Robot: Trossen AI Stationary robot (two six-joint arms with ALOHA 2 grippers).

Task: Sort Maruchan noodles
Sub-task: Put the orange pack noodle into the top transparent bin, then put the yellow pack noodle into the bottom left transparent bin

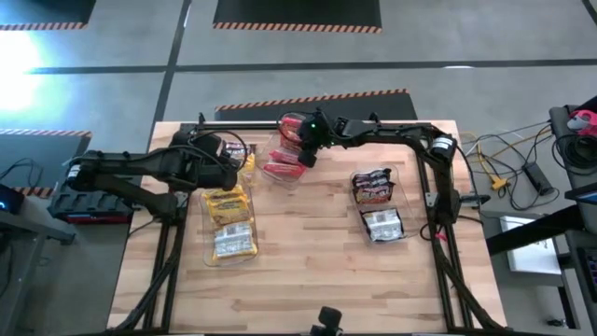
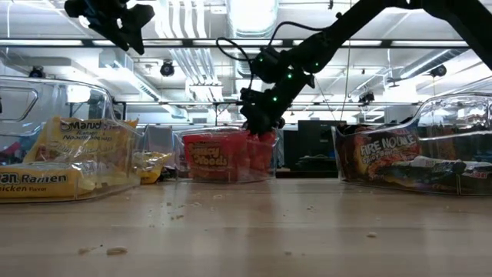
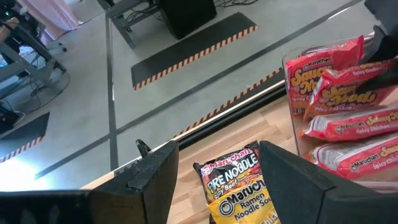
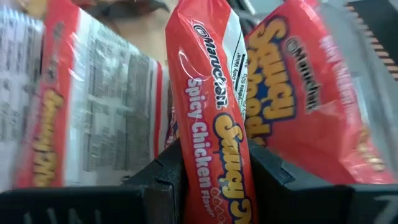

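Observation:
My right gripper [image 1: 306, 149] reaches in from the far right edge over the clear bin of red Maruchan packets [image 1: 283, 161] and is part open around a red Spicy Chicken packet [image 4: 211, 118]. My left gripper [image 3: 217, 180] is open and raised above the table, as the low view shows [image 2: 115, 23]. It hovers over a loose dark Fire Noodle packet [image 3: 231, 175] and a loose yellow packet [image 3: 245, 205], which lie flat near the table's far edge. Yellow packets [image 1: 229, 219] fill the left bin. Dark packets [image 1: 375, 187] lie in the right bin. My right gripper has the red packet edge-on between its two fingers [image 4: 155, 180], one on each flat face [image 4: 214, 168]. In the low view the fingers point down into the red bin [image 2: 261, 123]. The packet stands upright among the other red packets; whether it rests on them cannot be told.
Three clear bins stand across the table's middle: yellow on the left [image 2: 69, 158], red in the centre [image 2: 223, 158], dark on the right [image 2: 415, 158]. Bare wood [image 1: 308, 271] stretches along the near half. Cables and equipment [image 1: 522, 173] sit off the right edge.

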